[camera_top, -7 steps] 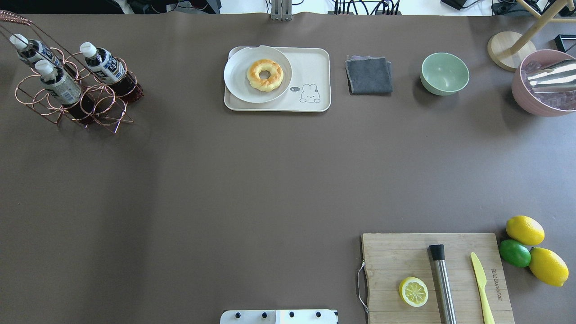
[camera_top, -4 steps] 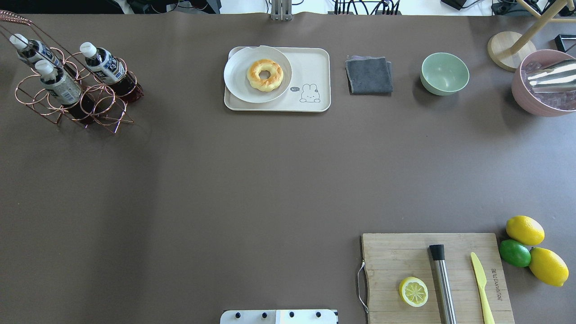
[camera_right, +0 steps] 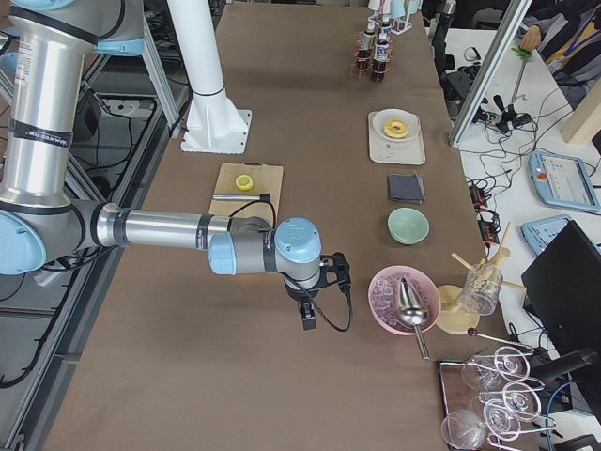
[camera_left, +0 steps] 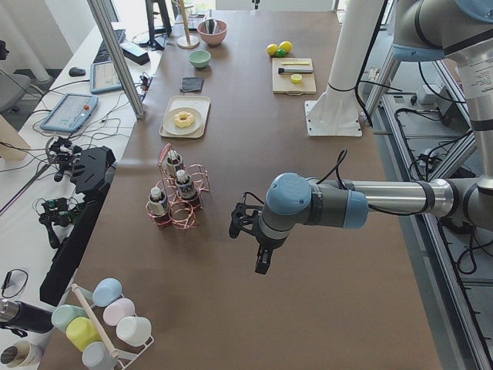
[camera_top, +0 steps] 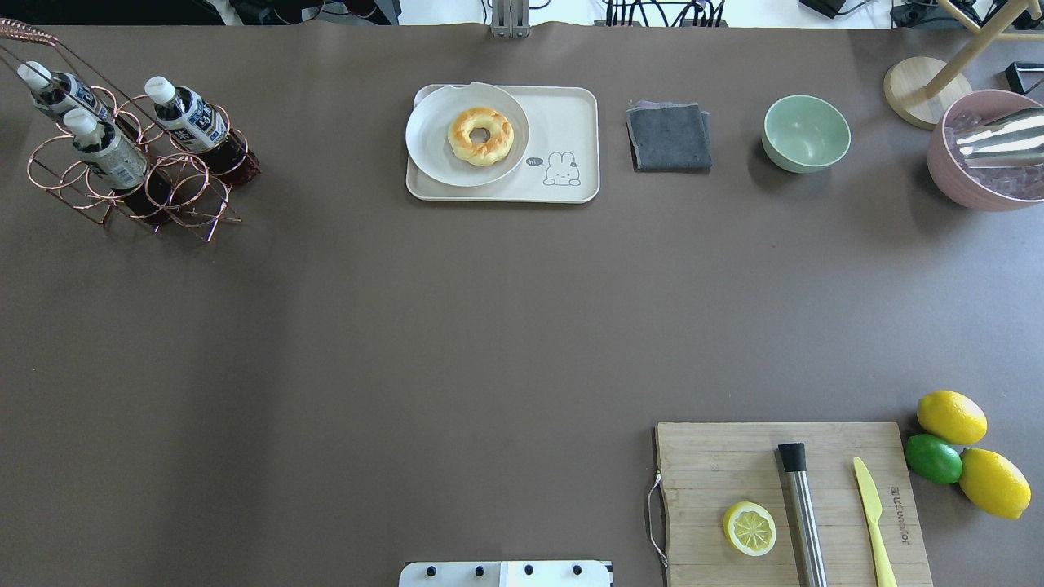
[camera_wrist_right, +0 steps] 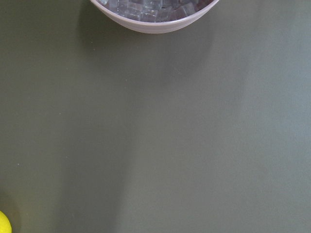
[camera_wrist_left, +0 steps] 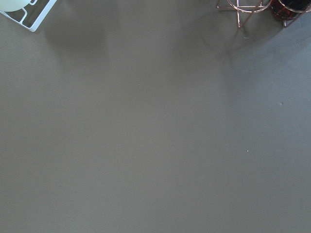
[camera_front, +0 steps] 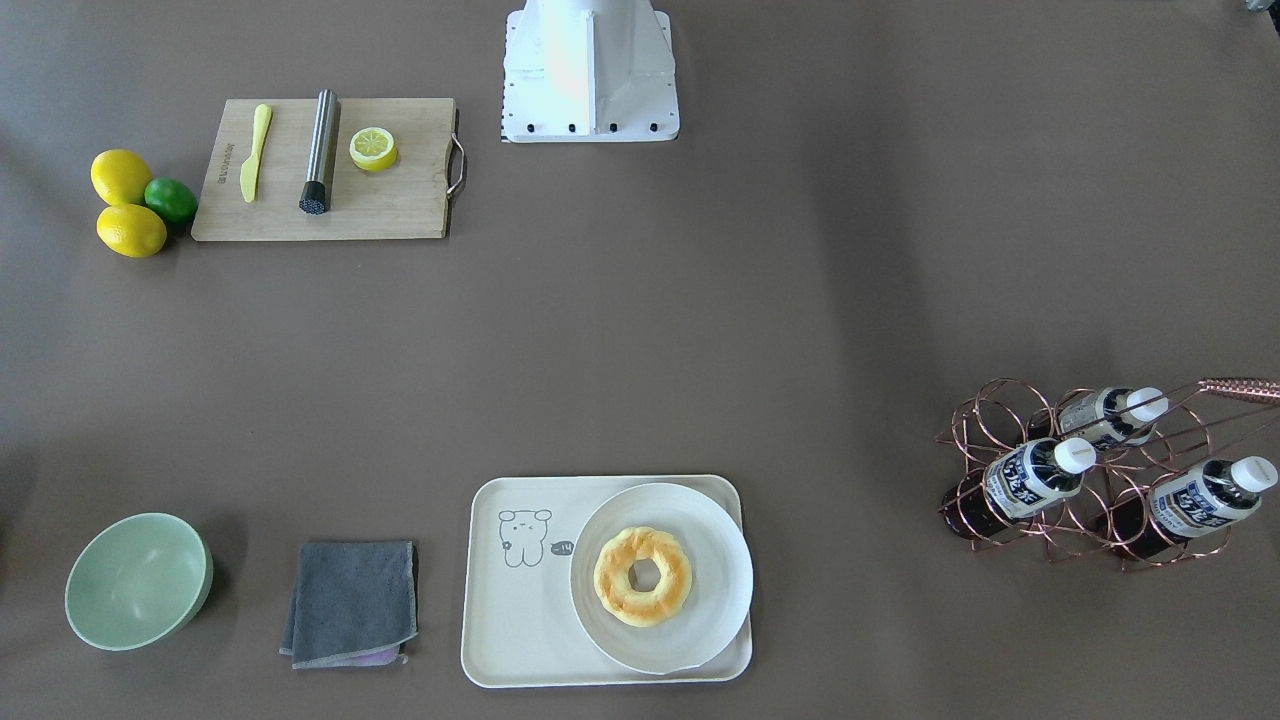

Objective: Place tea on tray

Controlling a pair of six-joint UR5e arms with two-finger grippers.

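Observation:
Three alike tea bottles stand tilted in a copper wire rack (camera_top: 175,183) at the table's far left: one (camera_top: 189,116) nearest the tray, one (camera_top: 106,151) in front, one (camera_top: 59,91) behind. The cream tray (camera_top: 567,122) with the rabbit drawing lies at the far middle and also shows in the front-facing view (camera_front: 510,620). My left gripper (camera_left: 260,268) hangs over bare table to the side of the rack, beyond its far end from the tray. My right gripper (camera_right: 308,319) hangs near the pink bowl. I cannot tell whether either is open or shut.
A round white plate (camera_top: 432,139) with a doughnut (camera_top: 480,136) fills the tray's left half. A grey cloth (camera_top: 669,136), green bowl (camera_top: 806,133) and pink ice bowl (camera_top: 971,183) lie to its right. A cutting board (camera_top: 710,465) and citrus fruit (camera_top: 951,417) lie front right.

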